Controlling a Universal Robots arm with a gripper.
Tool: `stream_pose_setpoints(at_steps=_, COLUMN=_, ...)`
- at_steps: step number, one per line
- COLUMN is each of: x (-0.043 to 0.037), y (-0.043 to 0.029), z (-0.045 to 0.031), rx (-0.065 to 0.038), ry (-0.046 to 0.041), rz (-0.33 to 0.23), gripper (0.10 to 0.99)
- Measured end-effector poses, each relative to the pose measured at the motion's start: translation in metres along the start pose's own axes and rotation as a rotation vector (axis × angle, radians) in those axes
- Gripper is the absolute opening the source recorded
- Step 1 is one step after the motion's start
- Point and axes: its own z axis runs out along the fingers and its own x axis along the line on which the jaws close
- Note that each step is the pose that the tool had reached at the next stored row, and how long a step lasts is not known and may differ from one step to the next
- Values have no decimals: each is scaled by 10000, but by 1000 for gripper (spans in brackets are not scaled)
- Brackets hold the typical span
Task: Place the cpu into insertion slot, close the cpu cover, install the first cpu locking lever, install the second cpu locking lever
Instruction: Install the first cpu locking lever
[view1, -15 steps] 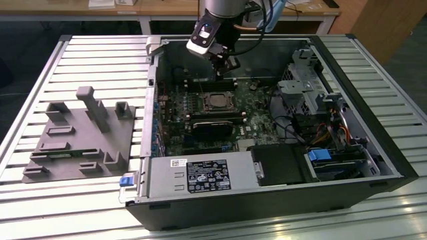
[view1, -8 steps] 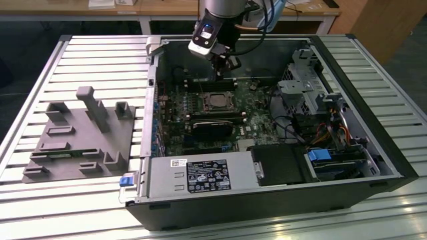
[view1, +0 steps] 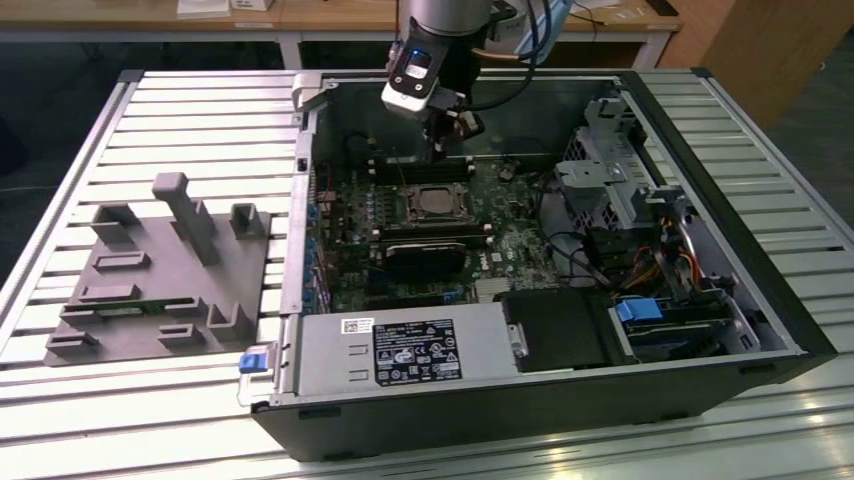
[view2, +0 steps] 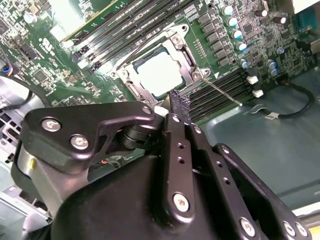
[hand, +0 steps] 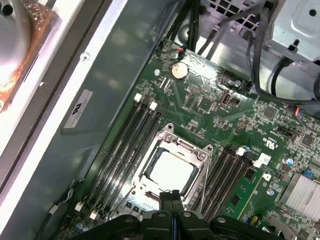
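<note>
The cpu (view1: 434, 204) lies flat in the insertion slot (hand: 169, 129) on the green board, its pale face up. It shows in both wrist views (view2: 159, 75) (hand: 172, 170). The silvery cpu cover (view2: 188, 57) (hand: 183, 146) lies down around it as a frame. One thin locking lever (view2: 223, 93) sticks out slanting from the socket's corner over the memory slots. My gripper (view1: 446, 150) hangs above the board just behind the socket, shut with nothing in it. Its fingertips (view2: 178, 101) (hand: 172, 198) hover close to the socket's edge.
Long black memory slots (hand: 125, 145) flank the socket. A black heatsink block (view1: 427, 262) sits in front of it, and a power supply (view1: 400, 350) at the case's front. The drive cage and cables (view1: 621, 190) fill the exterior view's right. A grey fixture (view1: 160, 270) lies outside the case.
</note>
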Motion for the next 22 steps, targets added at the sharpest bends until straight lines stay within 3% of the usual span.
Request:
stream_pose_setpoints(at_steps=13, x=0, y=0, z=0, rx=27, ry=17, rz=-1006, gripper=106)
stream_pose_setpoints(at_steps=22, x=0, y=-1, z=1, rx=66, ry=41, rz=-2469, gripper=106)
